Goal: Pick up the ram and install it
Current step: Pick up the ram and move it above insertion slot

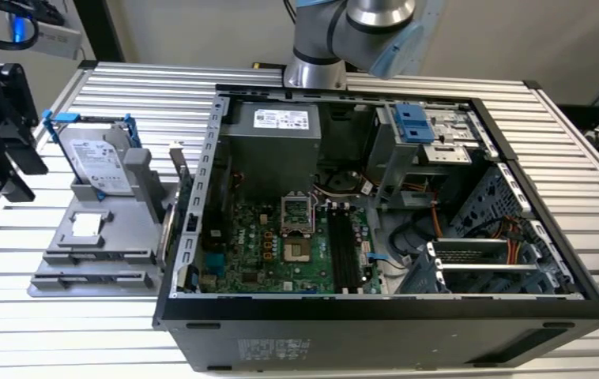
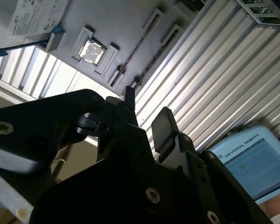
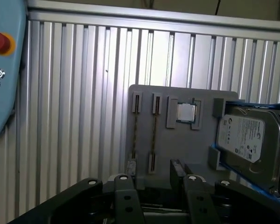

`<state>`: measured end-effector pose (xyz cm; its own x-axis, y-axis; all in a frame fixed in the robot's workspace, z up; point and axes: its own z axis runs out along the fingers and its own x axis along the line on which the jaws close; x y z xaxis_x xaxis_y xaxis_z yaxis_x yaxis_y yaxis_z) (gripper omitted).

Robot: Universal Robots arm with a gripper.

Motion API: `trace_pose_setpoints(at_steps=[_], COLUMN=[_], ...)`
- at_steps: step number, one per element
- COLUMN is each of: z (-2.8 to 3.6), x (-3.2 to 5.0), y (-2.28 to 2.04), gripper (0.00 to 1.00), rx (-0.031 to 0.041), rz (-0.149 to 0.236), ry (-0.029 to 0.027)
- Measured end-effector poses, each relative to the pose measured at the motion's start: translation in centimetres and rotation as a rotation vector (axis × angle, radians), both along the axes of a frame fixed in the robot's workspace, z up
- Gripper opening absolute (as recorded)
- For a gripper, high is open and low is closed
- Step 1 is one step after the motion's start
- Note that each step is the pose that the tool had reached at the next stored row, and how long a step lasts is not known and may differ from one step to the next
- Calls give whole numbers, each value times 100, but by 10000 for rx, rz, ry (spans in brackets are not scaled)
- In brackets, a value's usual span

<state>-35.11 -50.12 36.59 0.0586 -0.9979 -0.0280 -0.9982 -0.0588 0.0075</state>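
Ram (image 3: pixel 154 126): on edge in grey holder (image 3: pixel 177 149), beside 2nd stick (image 3: pixel 135 130). Long axis parallel w/ bench (image 3: pixel 74 116) slats, running straight away from pincer (image 3: pixel 157 183). Pincer: apart, empty, high above bench, well short of ram.

In the first wrist view the ram (image 3: pixel 154 135) is seen edge-on as a thin line, so its chips cannot be made out. One end of the holder (image 3: pixel 144 140) is hidden behind the gripper (image 3: pixel 154 170), and the hard drive (image 3: pixel 247 140) is cut off by the picture's edge. In the exterior view the arm (image 1: pixel 352 31) is cut off at the top.
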Motion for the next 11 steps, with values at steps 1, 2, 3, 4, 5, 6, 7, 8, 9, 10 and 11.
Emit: trace_pose_setpoints(at_steps=[1, 2, 3, 4, 5, 6, 7, 8, 9, 10, 11], z=[-14, -27, -41, -54, -67, -79, -95, -110, -124, -136, -149], x=[1, 0, 1, 1, 1, 1, 0, 0, 0, 1, 1], y=[3, 7, 12, 16, 20, 24, 29, 34, 38, 44, 50], gripper=[100, 100, 100, 100, 100, 100, 100, 100, 100, 100, 100], rx=[-6, -11, -14, -17, -19, -24, -33, -46, -62, -80, -100], rz=[1, 1, 1, 1, 2, 2, 1, 1, 1, 1, 1], ry=[2, 2, 2, 1, 1, 2, 1, 0, 0, 2, 2])
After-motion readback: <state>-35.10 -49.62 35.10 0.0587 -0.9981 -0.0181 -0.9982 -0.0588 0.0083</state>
